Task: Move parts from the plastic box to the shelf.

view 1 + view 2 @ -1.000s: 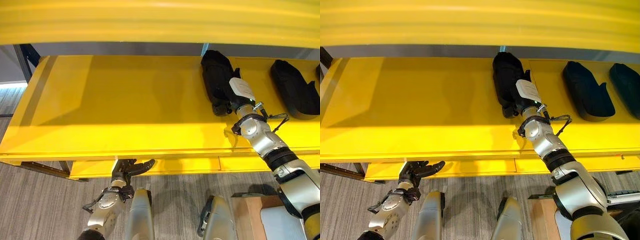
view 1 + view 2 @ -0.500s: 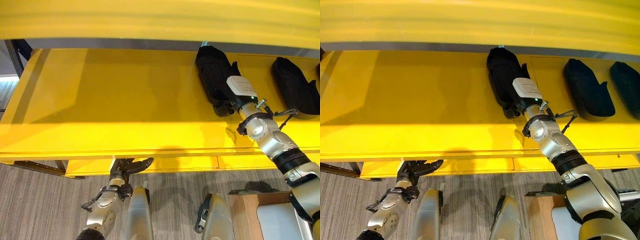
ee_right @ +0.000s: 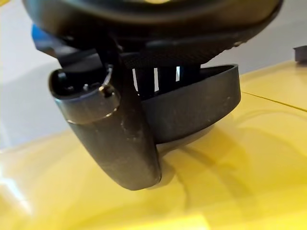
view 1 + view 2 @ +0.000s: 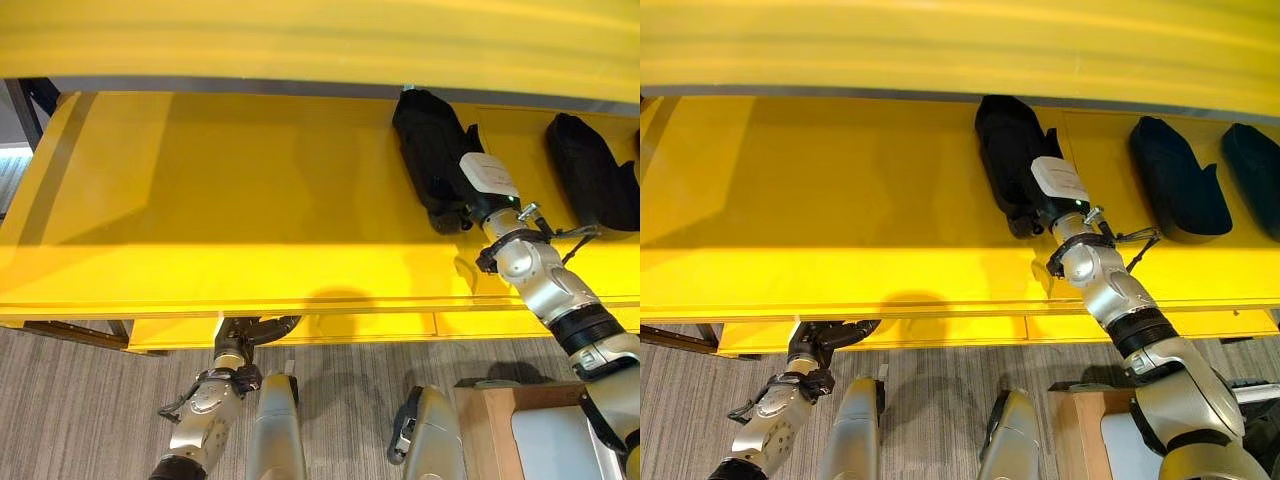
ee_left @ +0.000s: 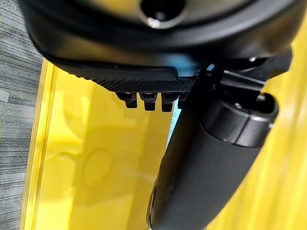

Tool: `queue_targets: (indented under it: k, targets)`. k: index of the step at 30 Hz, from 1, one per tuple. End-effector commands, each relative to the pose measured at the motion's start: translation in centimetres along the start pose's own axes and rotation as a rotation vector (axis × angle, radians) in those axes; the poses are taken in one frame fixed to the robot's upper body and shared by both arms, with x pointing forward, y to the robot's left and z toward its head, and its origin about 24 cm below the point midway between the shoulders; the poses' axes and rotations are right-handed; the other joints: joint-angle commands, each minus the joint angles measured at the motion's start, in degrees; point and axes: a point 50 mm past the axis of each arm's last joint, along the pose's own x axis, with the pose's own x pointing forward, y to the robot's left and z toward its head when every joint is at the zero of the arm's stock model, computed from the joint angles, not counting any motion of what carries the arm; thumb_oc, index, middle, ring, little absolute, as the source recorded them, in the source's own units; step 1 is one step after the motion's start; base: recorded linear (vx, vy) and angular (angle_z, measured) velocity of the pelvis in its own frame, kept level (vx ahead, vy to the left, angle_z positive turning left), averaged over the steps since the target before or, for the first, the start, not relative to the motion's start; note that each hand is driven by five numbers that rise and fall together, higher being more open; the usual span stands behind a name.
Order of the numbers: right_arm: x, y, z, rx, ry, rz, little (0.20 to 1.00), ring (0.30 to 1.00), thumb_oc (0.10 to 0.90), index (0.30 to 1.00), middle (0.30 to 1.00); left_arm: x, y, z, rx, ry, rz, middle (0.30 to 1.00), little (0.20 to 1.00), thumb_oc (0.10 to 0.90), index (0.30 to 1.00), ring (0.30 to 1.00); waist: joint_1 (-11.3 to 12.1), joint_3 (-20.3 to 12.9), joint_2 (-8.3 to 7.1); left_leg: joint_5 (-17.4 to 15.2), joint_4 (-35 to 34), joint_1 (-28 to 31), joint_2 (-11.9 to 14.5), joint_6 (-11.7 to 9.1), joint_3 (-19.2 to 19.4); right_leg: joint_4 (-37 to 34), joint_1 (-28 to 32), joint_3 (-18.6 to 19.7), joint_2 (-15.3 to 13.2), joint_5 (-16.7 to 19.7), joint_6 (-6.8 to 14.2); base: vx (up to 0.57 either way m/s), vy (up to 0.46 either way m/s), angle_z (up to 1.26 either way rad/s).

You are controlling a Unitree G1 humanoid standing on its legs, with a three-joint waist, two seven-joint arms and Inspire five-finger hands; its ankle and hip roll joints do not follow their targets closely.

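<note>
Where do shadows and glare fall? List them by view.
Left eye view: the shelf is shaded at the back, bright along the front. Right wrist view: a soft shadow lies on the glossy shelf under the black part in the right hand.

A black, elongated part (image 4: pixel 428 150) lies flat on the yellow shelf (image 4: pixel 250 200), gripped at its near end by the right hand (image 4: pixel 462 200). Two similar black parts (image 4: pixel 1178 190) lie just beyond that hand's right side.
</note>
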Motion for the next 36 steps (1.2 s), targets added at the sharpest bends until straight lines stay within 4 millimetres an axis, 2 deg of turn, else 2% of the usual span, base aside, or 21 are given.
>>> queue_targets:
  k: [1,8,25,34,35,36]
  targets:
    - [-2.3,2.5,-1.9,0.024,0.055,0.111,0.3,0.3,0.4,0.3,0.3,0.5,-1.1,4.5,-0.009,-0.247,-0.051,1.0,1.0,0.9,1.0,1.0,-0.02,-1.29,1.04,-1.29,-0.06,-0.23,-0.43,2.71,-0.93,-0.4,2.03,0.21,2.97,-2.18,-5.2,0.0,0.0,0.0]
    - [-3.3,2.1,-1.3,0.157,0.027,0.049,0.3,0.3,0.4,0.3,0.3,0.4,-1.0,4.4,-0.014,-0.244,-0.038,1.0,1.0,0.9,1.0,1.0,-0.59,-1.43,0.66,-1.21,-0.04,-0.39,-0.36,2.81,-0.82,-0.78,1.77,0.34,3.35,-1.77,-5.06,0.0,0.0,0.0]
    - [-4.9,1.6,-0.8,0.156,-0.039,0.047,0.3,0.3,0.4,0.3,0.3,0.1,-0.6,4.2,-0.005,-0.242,-0.023,1.0,1.0,0.9,1.0,1.0,-1.07,-1.91,0.24,-1.13,-0.07,-1.13,-0.42,2.92,-0.67,-1.09,1.12,0.48,3.36,-1.44,-4.92,0.0,0.0,0.0]
    - [-4.9,1.4,-1.0,0.128,-0.032,0.05,0.3,0.3,0.4,0.3,0.3,0.2,-0.6,4.3,-0.002,-0.242,-0.02,1.0,1.0,0.9,1.0,1.0,-1.15,-2.13,0.03,-1.14,-0.16,-1.41,-0.32,2.75,-0.72,-1.18,0.77,0.58,3.56,-1.46,-4.83,0.0,0.0,0.0]
    - [-4.8,1.5,-1.1,0.129,-0.023,0.049,0.514,0.514,0.553,0.514,0.514,0.2,-0.6,4.3,-0.004,-0.243,-0.02,1.0,1.0,0.9,1.0,1.0,-1.15,-2.13,0.05,-1.18,-0.04,-1.42,-0.34,2.76,-0.76,-1.03,0.75,0.53,3.51,-1.51,-4.82,0.0,0.0,0.0]
    - [-4.8,1.5,-1.1,0.129,-0.023,0.049,0.882,0.882,0.816,0.882,0.882,0.2,-0.6,4.3,-0.004,-0.243,-0.02,1.0,1.0,0.9,1.0,1.0,-1.15,-2.13,0.05,-1.18,-0.04,-1.42,-0.34,2.76,-0.76,-1.03,0.75,0.53,3.51,-1.51,-4.82,0.0,0.0,0.0]
